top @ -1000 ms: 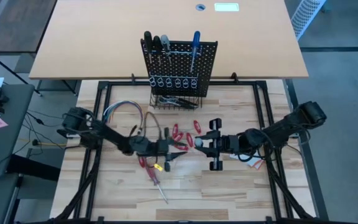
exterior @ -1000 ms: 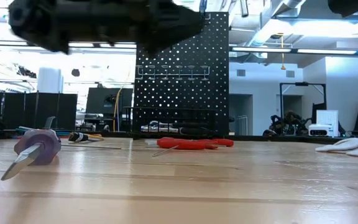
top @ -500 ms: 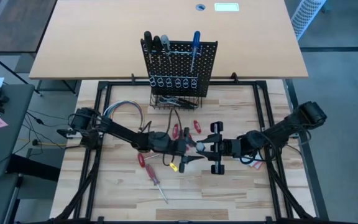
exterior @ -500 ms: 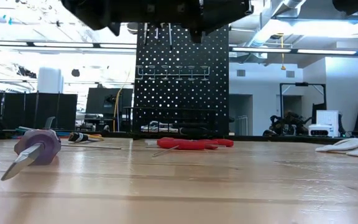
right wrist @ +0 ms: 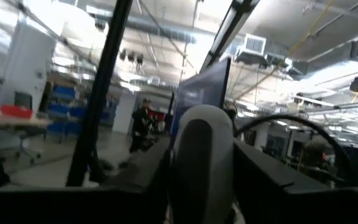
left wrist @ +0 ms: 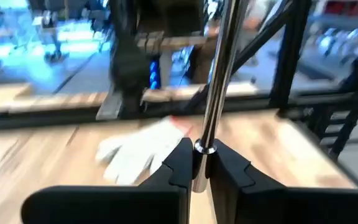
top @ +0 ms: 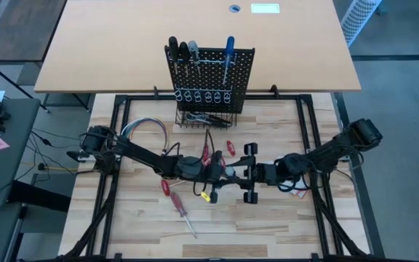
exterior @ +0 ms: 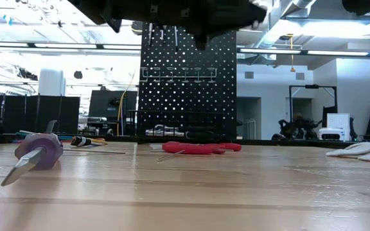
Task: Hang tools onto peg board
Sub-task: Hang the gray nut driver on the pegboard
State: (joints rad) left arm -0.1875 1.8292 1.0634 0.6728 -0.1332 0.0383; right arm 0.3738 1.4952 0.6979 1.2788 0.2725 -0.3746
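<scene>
My left gripper (left wrist: pixel 202 160) is pressed shut on the bare steel shaft of a screwdriver (left wrist: pixel 220 68), pinching it right at the fingertips. In the high view it sits at the middle of the frame, nose to nose with my right gripper (top: pixel 238 174), just below centre. The screwdriver's rounded grey handle fills the lower middle of the right wrist view; whether my right gripper clamps it or only surrounds it, I cannot tell.

The peg board (top: pixel 211 73) stands upright at upper centre of the high view, two dark-handled drivers (top: pixel 183 49), a grey one and a blue one (top: pixel 229 45) already hanging along its top edge. More tools lie in its basket (top: pixel 204 117). Small red items (top: pixel 230 148) lie on the table between board and grippers. A red driver (top: pixel 177 201) lies lower left of centre. The glove (exterior: pixel 365 151) rests at the low view's right edge.
</scene>
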